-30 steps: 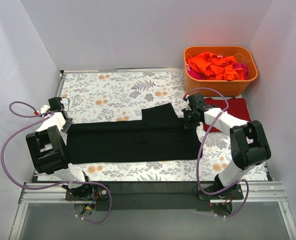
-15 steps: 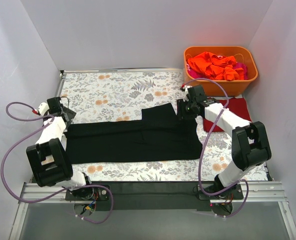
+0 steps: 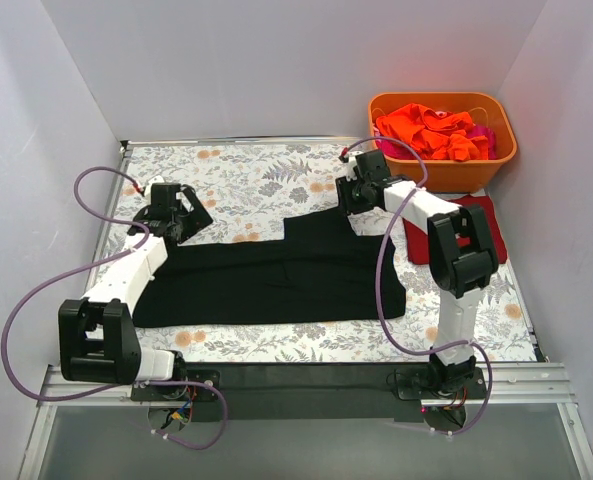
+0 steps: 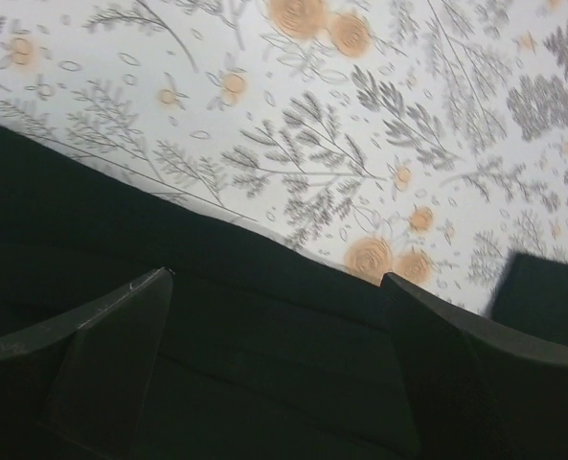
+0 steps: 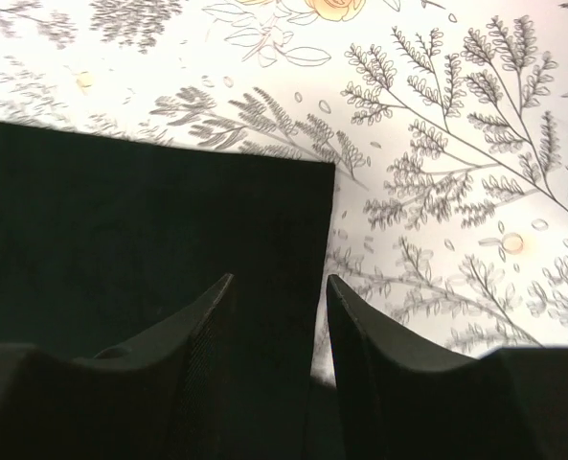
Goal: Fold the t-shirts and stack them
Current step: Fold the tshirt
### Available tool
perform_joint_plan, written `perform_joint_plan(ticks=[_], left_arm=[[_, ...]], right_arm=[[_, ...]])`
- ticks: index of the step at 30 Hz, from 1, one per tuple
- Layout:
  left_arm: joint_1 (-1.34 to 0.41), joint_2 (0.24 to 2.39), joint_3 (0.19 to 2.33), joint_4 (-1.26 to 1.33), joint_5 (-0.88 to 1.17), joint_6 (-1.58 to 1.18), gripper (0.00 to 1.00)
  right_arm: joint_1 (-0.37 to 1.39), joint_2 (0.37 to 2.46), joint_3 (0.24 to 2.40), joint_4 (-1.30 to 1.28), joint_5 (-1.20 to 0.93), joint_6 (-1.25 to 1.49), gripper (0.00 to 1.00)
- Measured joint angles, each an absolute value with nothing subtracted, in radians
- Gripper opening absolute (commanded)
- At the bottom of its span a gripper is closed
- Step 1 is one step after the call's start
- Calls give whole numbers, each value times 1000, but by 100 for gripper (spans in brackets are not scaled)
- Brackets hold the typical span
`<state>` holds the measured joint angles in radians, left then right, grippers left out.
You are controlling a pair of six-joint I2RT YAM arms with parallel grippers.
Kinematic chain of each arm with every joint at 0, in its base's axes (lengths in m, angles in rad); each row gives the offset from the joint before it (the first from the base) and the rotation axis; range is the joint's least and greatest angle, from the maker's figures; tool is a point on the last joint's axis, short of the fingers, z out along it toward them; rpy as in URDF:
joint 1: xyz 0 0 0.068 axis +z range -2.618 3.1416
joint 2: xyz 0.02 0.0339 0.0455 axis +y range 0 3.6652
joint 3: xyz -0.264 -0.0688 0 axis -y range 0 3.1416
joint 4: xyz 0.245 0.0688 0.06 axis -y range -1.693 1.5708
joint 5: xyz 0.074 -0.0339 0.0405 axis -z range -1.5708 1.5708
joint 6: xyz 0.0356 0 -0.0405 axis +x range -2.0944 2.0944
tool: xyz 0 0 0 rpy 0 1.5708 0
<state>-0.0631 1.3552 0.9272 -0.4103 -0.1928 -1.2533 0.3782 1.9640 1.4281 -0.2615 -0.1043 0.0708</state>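
Observation:
A large black t-shirt [image 3: 276, 280] lies folded in a long band across the floral tablecloth, one sleeve [image 3: 321, 225] sticking out toward the back. My left gripper [image 3: 186, 218] hovers over the band's back left edge, jaws wide open and empty above the black cloth [image 4: 264, 364]. My right gripper [image 3: 348, 195] is at the sleeve's back right corner, open, its fingertips [image 5: 221, 287] over the sleeve [image 5: 121, 211] without holding it. A dark red t-shirt [image 3: 466, 222] lies flat at the right. Orange and pink t-shirts [image 3: 431, 128] fill the tub.
The orange plastic tub [image 3: 446, 170] stands at the back right corner. White walls close in the table on three sides. The floral tablecloth [image 3: 236, 180] shows bare behind the black shirt and along the front edge.
Both grippers have opened and let go of the black shirt. The left one swung from the left end toward the middle back; the right one moved back and left to the sleeve.

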Motion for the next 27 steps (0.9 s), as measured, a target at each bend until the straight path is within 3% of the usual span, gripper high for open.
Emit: perform_joint_plan(ticks=[13,19,25,27], left_arm=[[-147,1159,707,-372,-120,-1211,87],[-147,1035,608,-341,-119,-1210,87],[-147,1029,601,-310,-122,-1210,87],[-147,1029,601,-305,-125,-1209,87]], right_arm=[[381,2108,1510,-257,-70,47,42],[384,2144,1548,-242,-65,45,37],[396,2150,1551,-230,-56,37,19],[405,2150,1551,-231,-55,31,7]])
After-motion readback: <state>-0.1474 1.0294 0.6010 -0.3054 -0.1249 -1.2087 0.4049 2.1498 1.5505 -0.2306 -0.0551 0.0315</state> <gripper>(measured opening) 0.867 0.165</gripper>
